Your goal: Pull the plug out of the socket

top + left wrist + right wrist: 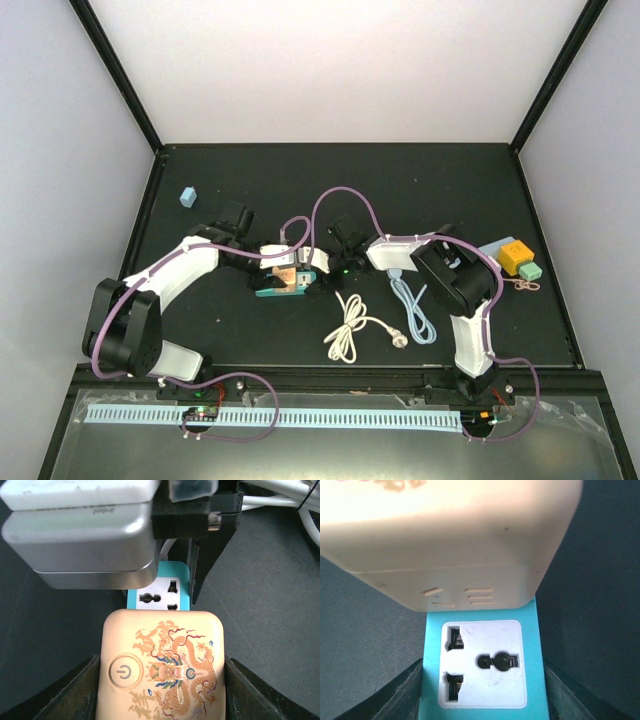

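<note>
With the left pincer (pixel 161 660) clamped on the cream square dragon-printed plug (pixel 162 667) and the right pincer (pixel 482 664) bracing the teal white-faced socket strip (pixel 482 680) mid-surface (pixel 450 190), next pull straight apart (plug seemingly still seated).

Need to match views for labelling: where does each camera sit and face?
Top: above and behind, looks down on the table; left arm and right arm show.
Left wrist: faces the plug between its fingers; right wrist camera beyond.
Right wrist: faces the strip between its fingers, plug beyond.
Shared: both wrist views show plug and strip.
</note>
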### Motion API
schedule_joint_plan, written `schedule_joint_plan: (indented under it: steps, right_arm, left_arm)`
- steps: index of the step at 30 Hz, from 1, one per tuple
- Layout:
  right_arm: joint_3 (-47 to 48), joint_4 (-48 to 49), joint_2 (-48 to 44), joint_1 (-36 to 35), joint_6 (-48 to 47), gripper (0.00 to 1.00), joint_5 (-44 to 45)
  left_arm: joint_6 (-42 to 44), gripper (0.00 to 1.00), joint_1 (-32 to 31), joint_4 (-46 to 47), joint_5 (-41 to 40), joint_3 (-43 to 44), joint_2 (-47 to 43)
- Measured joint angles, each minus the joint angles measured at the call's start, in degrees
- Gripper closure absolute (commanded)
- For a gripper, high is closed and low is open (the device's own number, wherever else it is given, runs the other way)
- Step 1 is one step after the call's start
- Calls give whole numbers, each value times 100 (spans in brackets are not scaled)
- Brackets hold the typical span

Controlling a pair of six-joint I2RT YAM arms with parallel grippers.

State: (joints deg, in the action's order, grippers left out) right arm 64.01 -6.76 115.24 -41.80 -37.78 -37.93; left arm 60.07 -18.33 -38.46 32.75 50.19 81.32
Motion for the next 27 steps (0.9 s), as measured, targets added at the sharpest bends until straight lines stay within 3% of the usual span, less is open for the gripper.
schedule_joint_plan:
  steps: [3, 6, 27]
  right_arm:
    - [-15, 0, 0, 2, 103, 22, 9]
    - [-81, 61, -13, 0, 229, 18, -48]
    - [-11, 389, 129, -118, 511, 40, -175]
  left_arm:
    - [7, 79, -2, 50, 11, -24, 7]
    - [37, 79, -7, 111, 48, -48, 9]
    - [66, 79, -7, 177, 131, -61, 50]
